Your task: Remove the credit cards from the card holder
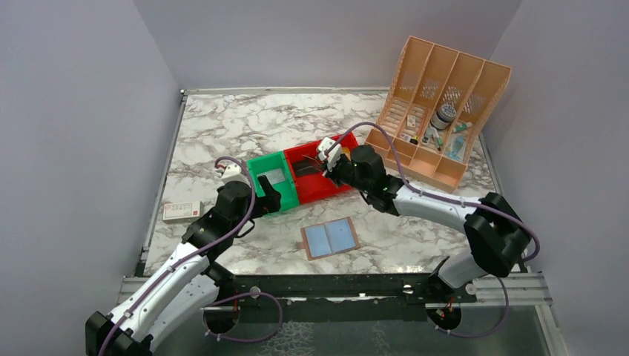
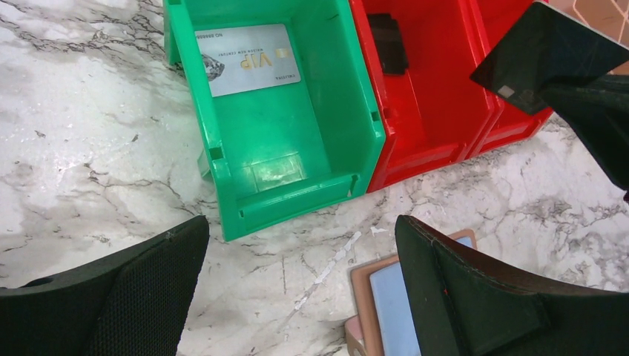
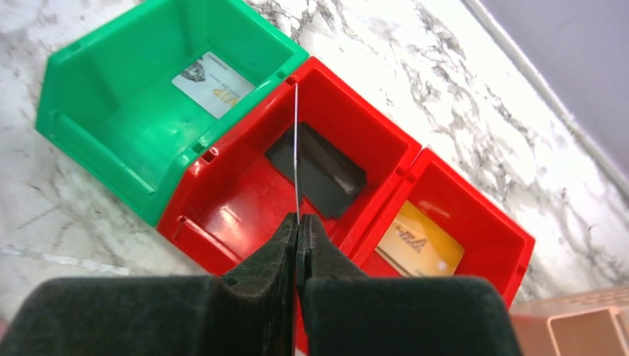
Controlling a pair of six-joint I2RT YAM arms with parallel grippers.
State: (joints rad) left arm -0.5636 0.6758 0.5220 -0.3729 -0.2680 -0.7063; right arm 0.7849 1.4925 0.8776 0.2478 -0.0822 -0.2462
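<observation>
Right pincer [image 3: 298,222] is clamped tight on a black card [image 2: 549,55], pads pinching its lower edge. The card stands upright, edge-on to my right wrist camera, and hangs over the red bin [image 3: 222,208]. Straight under it on that bin's floor a dark grey card [image 3: 315,169] lies flat. Just right of my right pincer is a second red bin [image 3: 475,204], touching the first, with a yellow-gold card [image 3: 419,248] flat inside. Left of that pincer the green bin [image 3: 96,141] butts against the red one, and a silver card [image 3: 213,83] printed VIP lies at its far end. Left pincer [image 2: 300,230] is spread wide with nothing between the fingers [image 2: 148,289]. It hovers over the marble table [image 2: 89,148], just short of the green bin's near wall. The card holder [image 1: 330,238] lies open and flat on the table, behind my right pincer toward the arm bases. Part of it is hidden from my left wrist camera by my left pincer's right-hand finger. Both pale blue panels face up; I cannot tell if a card is inside. The peach organizer [image 1: 443,111] is off to the right of my right pincer, apart from the bins. A small white and red box [image 1: 182,211] lies left of my left arm.
</observation>
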